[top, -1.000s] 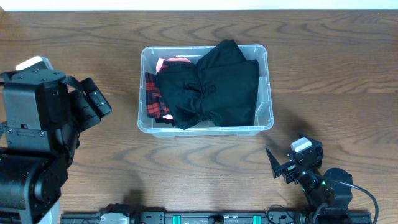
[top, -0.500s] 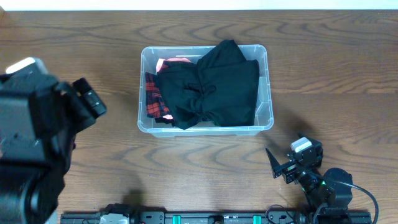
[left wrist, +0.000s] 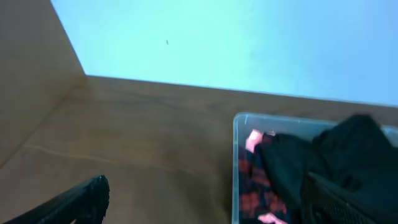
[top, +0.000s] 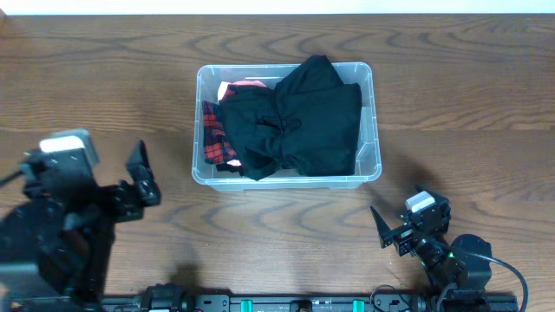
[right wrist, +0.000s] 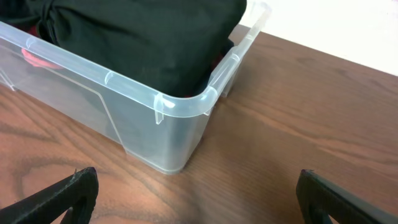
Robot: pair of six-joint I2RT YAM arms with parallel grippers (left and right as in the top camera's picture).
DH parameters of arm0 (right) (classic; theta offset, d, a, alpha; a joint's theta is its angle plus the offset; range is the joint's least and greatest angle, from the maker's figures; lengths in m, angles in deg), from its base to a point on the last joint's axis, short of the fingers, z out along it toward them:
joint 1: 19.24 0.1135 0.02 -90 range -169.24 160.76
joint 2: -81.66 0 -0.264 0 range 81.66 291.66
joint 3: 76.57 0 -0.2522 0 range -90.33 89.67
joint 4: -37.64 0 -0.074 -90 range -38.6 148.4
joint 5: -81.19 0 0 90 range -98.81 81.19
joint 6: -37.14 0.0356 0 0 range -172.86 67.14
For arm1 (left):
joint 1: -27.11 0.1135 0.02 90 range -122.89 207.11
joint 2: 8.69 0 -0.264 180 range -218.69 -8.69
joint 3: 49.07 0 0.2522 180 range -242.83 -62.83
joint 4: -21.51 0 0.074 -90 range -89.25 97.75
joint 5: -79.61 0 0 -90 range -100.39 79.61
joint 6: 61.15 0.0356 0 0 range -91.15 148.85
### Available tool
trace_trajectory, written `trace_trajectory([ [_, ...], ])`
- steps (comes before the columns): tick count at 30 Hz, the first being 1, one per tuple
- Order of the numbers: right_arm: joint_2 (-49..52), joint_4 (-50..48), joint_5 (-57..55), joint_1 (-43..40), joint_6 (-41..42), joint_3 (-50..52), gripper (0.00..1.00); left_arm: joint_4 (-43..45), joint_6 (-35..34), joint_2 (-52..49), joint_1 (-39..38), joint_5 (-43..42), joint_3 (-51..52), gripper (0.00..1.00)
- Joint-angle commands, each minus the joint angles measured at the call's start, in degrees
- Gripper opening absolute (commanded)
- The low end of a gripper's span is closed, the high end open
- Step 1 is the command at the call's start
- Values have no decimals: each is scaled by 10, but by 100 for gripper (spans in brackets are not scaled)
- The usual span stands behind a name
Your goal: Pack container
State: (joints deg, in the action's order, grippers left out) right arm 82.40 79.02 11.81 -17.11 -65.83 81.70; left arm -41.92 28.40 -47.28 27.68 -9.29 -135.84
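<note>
At the left of the wooden tabletop (top: pixel 468 87), the left end effector (top: pixel 144 176) hovers released, its dark fingers (left wrist: pixel 74 199) spread wide with nothing between them. To its right, well apart from it, the container (top: pixel 374 104) sits mid-tabletop toward the far edge. It is filled by a bunched black garment (top: pixel 303 121), which covers most of a red-and-black plaid cloth (top: pixel 212 139) and a pink scrap (top: pixel 232 86) at the left end. At the front right, the right end effector (top: pixel 390 236) is likewise released, facing the container's near corner without touching it.
</note>
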Motion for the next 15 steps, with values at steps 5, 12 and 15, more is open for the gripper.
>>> trace_trajectory([
  [5, -4, 0, 2, 3, 7, 2, 99, 66, 28, 147, 4, -27, 199, 98],
  [12, -4, 0, 2, 3, 7, 2, 99, 78, 28, 273, 4, -27, 323, 98],
  [15, -4, 0, 2, 3, 7, 2, 99, 78, 28, 313, 4, -26, 363, 98],
])
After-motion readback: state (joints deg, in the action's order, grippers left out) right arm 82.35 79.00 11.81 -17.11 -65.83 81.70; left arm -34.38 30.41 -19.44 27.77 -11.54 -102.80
